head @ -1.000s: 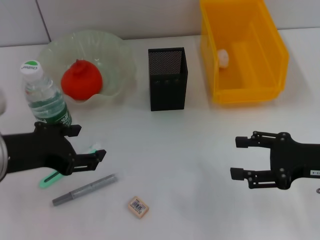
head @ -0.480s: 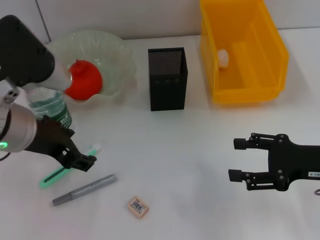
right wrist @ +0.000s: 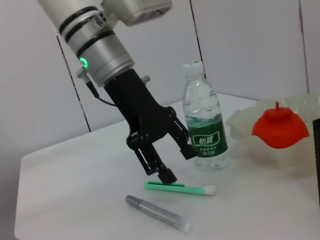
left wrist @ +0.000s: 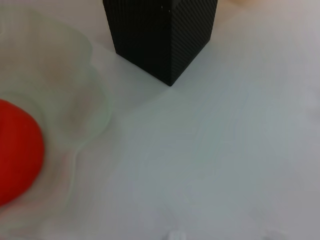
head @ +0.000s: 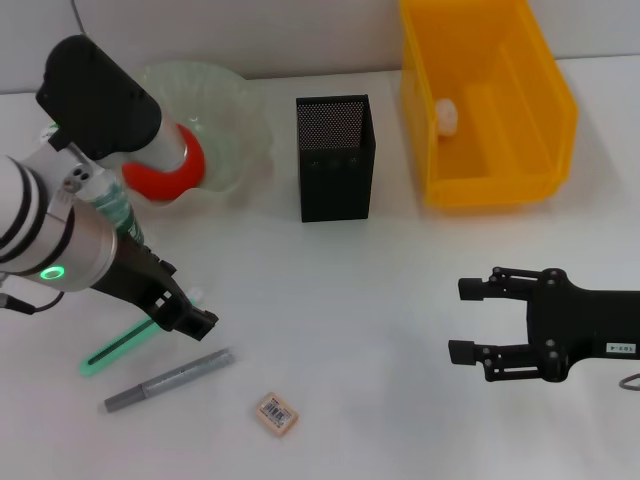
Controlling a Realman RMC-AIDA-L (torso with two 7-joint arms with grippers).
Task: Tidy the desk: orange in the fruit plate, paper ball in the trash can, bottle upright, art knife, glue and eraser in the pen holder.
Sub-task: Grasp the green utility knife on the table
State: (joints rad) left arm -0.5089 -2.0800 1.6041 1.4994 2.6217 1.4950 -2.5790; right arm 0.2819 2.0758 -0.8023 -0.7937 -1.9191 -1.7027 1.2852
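One item mattered to us: the green knife (head: 130,342) lay flat by the bottle (right wrist: 204,123), slanted. Our left gripper (right wrist: 174,156), fingers spread, hung right above it; our right gripper (head: 477,322), also spread, sat well apart.

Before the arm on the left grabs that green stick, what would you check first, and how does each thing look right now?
1. Left pincer open above the green stick: ok.
2. Stick lying free, apart from the grey pen: ok.
3. Bottle upright, close beside the pincer: ok, but watch it.
4. Pen holder upright: ok.
5. Right pincer open and far from the stick: ok.
6. Eraser not yet stowed: not ok.
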